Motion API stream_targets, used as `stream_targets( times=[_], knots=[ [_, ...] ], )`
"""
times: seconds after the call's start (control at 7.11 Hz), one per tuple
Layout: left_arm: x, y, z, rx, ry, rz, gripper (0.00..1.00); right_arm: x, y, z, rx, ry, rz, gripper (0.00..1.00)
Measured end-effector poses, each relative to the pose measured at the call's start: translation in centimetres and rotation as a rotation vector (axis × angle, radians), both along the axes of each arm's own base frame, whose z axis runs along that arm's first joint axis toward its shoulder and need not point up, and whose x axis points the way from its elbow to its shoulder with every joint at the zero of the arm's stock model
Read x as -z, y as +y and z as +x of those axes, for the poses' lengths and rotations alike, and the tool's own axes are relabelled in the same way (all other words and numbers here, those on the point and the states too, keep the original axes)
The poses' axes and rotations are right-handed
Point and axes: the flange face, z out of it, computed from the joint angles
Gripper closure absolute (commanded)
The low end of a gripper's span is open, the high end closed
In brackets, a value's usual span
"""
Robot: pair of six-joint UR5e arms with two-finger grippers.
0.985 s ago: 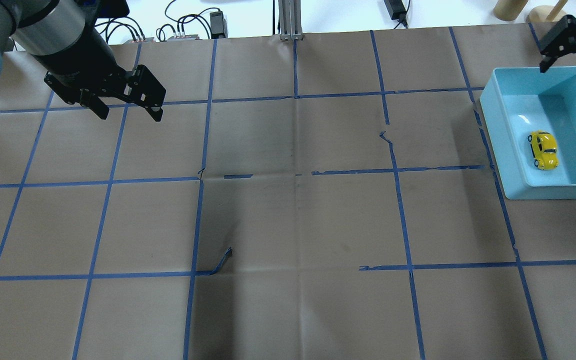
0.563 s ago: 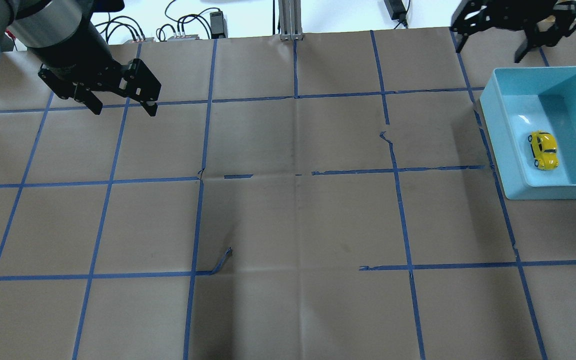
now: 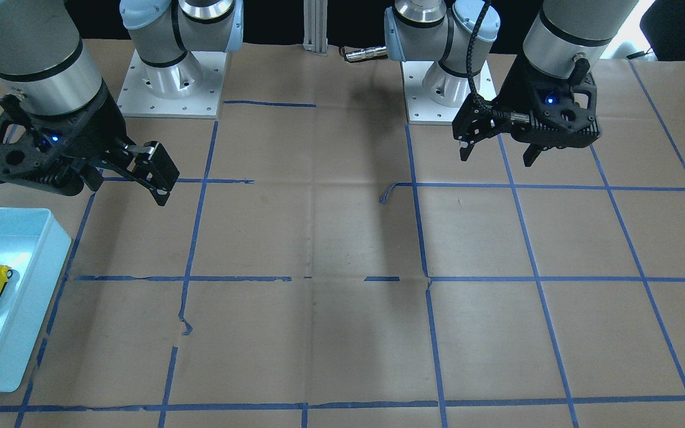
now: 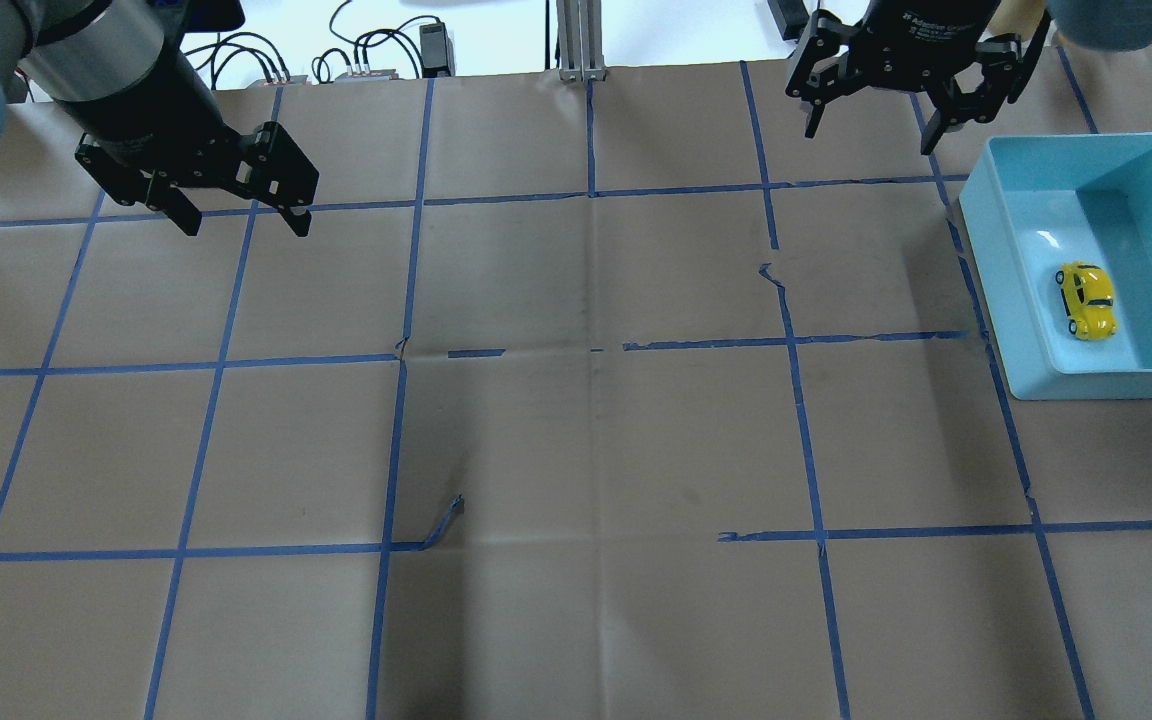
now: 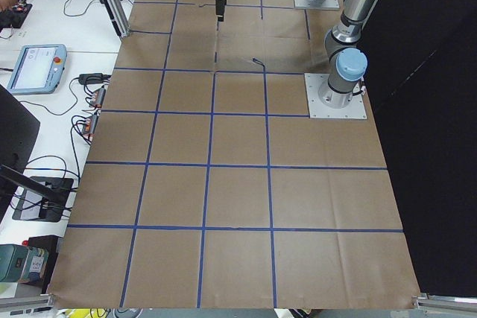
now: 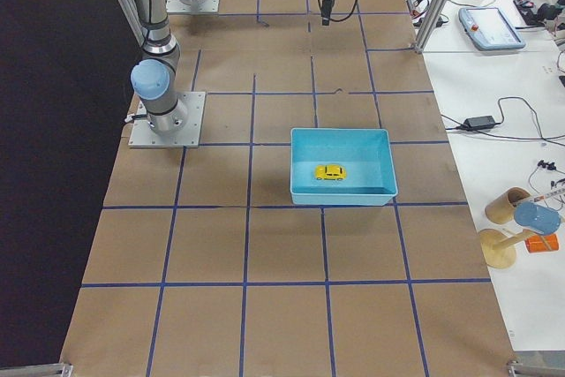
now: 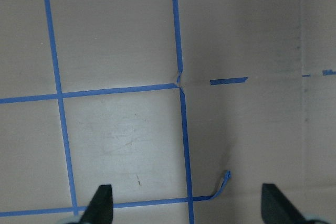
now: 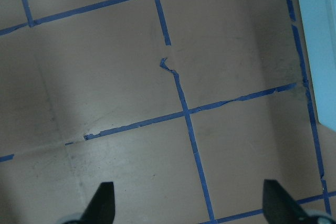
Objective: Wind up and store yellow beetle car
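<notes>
Left claw (image 4: pixel 246 222) and right claw (image 4: pixel 871 138) both hang spread wide, gripping nothing, over brown paper (image 4: pixel 576 450) gridded with blue tape (image 4: pixel 506 197). Light blue bin (image 4: pixel 1004 300) sits near the right claw, yellow beetle car (image 4: pixel 1086 300) on its wheels inside.

Bright overhead light casts soft shadows on the brown paper (image 4: pixel 596 440) and a glare streak inside the blue bin (image 4: pixel 996 290).

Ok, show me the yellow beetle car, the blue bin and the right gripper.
yellow beetle car (image 4: pixel 1086 300), overhead view, on its roof.
blue bin (image 4: pixel 1006 280), overhead view, on its left wall.
right gripper (image 4: pixel 871 138), overhead view, midway between its open fingers.
</notes>
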Motion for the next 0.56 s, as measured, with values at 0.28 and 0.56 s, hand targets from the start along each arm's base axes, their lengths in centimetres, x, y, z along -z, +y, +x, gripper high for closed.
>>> stream_targets(
  times=[0.28,0.56],
  knots=[
    [0.0,0.1,0.0,0.002,0.001,-0.001,0.01,0.1,0.4,1.4,-0.021,-0.041,0.008,0.00],
    [-0.1,0.1,0.0,0.001,0.002,-0.003,0.01,0.3,0.4,1.9,-0.031,-0.049,0.013,0.00]
  ],
)
